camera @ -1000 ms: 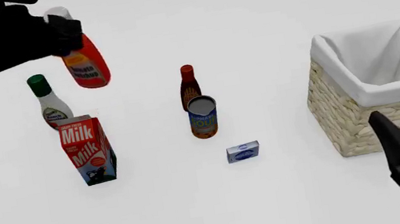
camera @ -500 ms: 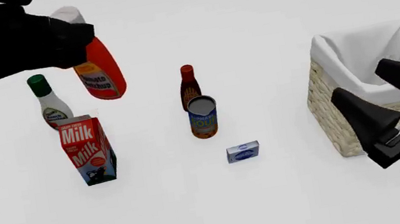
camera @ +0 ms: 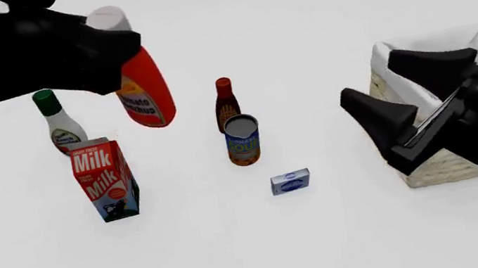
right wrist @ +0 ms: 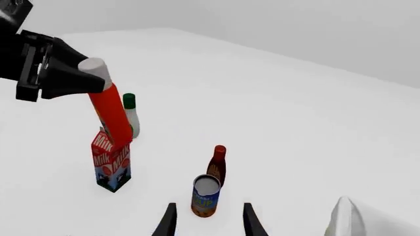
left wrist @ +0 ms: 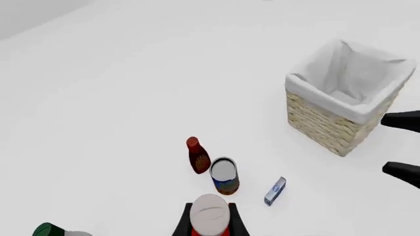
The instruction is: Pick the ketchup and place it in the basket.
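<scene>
Left gripper (camera: 109,48) clamps the ketchup (camera: 144,91) near its white cap, bottle tilted in the air above the milk carton (camera: 104,180). Right gripper (camera: 413,89), fingers wide, fronts the basket (left wrist: 341,93), only white lining visible inside

The ketchup (camera: 145,87) is bright red with a white cap and a yellow-orange label carrying dark lettering. The basket (camera: 387,119) is straw-coloured woven wicker lined in white cloth. The milk carton (camera: 106,180) is red with white "Milk" lettering over a blue and white base. A slim sauce bottle (camera: 226,104) is dark red-brown with a red cap. The white bottle (camera: 59,125) has a green cap and a green-printed label. The can (camera: 243,140) is blue above, orange below, with a grey lid. The small box (camera: 291,182) is blue and white. Both the left gripper (camera: 104,54) and the right gripper (camera: 408,91) are black, and the table (camera: 237,248) is plain white.
</scene>
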`<action>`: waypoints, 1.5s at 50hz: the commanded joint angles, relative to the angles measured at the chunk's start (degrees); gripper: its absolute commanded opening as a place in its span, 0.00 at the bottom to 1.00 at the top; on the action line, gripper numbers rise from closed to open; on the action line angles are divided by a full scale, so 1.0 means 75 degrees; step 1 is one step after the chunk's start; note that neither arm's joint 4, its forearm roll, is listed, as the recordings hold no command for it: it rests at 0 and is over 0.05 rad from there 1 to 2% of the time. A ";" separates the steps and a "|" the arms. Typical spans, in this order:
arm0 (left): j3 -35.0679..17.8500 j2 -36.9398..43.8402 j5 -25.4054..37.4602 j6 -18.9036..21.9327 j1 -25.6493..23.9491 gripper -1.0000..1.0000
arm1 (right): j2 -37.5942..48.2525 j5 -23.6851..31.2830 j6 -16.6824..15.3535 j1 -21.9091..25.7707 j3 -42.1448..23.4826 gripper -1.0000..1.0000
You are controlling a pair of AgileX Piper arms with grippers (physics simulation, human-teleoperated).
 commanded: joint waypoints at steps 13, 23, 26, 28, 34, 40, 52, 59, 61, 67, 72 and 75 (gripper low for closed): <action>-0.0155 0.0043 0.0147 0.0317 -0.0806 0.00 | 0.1032 0.0747 -0.0318 0.1218 -0.1222 1.00; -0.0207 0.0077 0.0222 0.0392 -0.1033 0.00 | 0.1457 0.0892 -0.0498 0.1451 -0.1664 1.00; -0.0237 0.0088 0.0212 0.0403 -0.1008 0.00 | 0.1625 0.0906 -0.0526 0.1503 -0.1763 1.00; -0.0268 0.0104 0.0252 0.0403 -0.1101 0.00 | 0.1768 0.0893 -0.0556 0.1537 -0.1850 1.00; -0.0309 0.0153 0.0268 0.0416 -0.1200 0.00 | 0.2000 0.0868 -0.0580 0.1656 -0.2048 1.00; -0.0317 0.0197 0.0268 0.0427 -0.1292 0.00 | 0.2271 0.0856 -0.0533 0.1822 -0.2311 1.00; -0.0135 0.0173 0.0199 0.0359 -0.1460 0.00 | 0.2835 0.0904 -0.0671 0.2155 -0.2692 1.00; -0.0132 0.0198 0.0189 0.0366 -0.1482 0.00 | 0.3049 0.0829 -0.0619 0.2259 -0.2762 1.00; -0.0148 0.0198 0.0203 0.0375 -0.1496 0.00 | 0.3092 0.0797 -0.0587 0.2281 -0.2776 1.00; -0.0218 0.0187 0.0267 0.0383 -0.1526 0.00 | 0.3274 0.0712 -0.0506 0.2335 -0.2814 1.00; -0.0274 0.0169 0.0317 0.0401 -0.1527 0.00 | 0.3408 0.0607 -0.0482 0.2364 -0.2812 1.00; -0.0287 0.0154 0.0339 0.0425 -0.1532 0.00 | 0.3504 0.0554 -0.0489 0.2403 -0.2805 1.00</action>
